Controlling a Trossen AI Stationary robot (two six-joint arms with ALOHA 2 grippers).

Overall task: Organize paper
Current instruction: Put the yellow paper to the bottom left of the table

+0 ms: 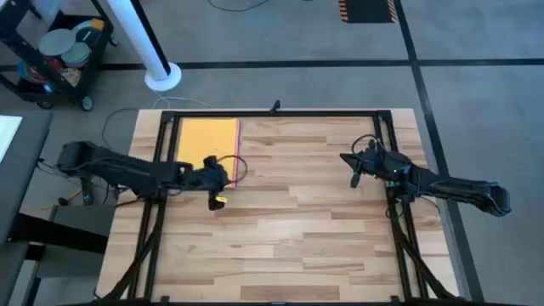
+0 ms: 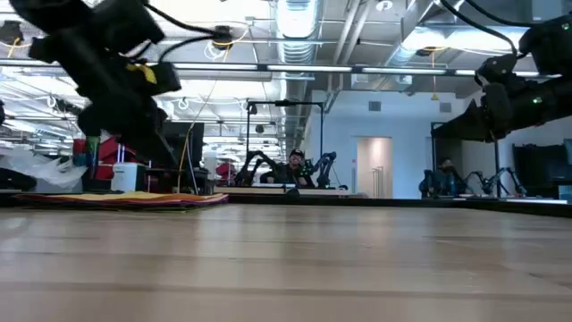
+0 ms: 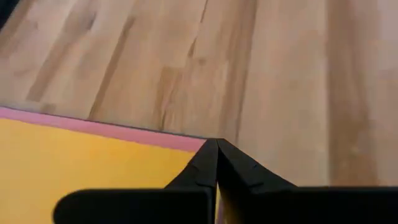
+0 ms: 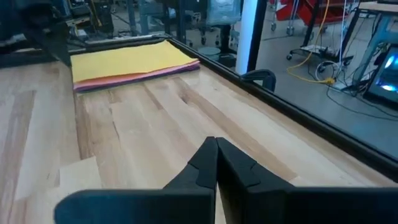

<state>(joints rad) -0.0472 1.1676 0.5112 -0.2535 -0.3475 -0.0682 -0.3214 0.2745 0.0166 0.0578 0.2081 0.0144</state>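
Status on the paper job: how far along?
Looks mostly done: the paper lies in one stack at the table's far left corner, yellow sheet on top, pink and purple edges showing beneath. In hand: left gripper sits at the stack's near right corner, jaws shut. Right gripper waits over bare wood, shut. No loose sheets visible; perhaps only squaring edges remains.

Around your rig: grey floor (image 1: 280,85) with dark tape lines, white pillar (image 1: 149,47), wheeled cart (image 1: 55,55) beyond the left arm. Ceiling ducts (image 2: 295,22), strip lights overhead.

Wooden table (image 1: 297,221) carries stacked paper (image 1: 206,138) (yellow sheet on top).
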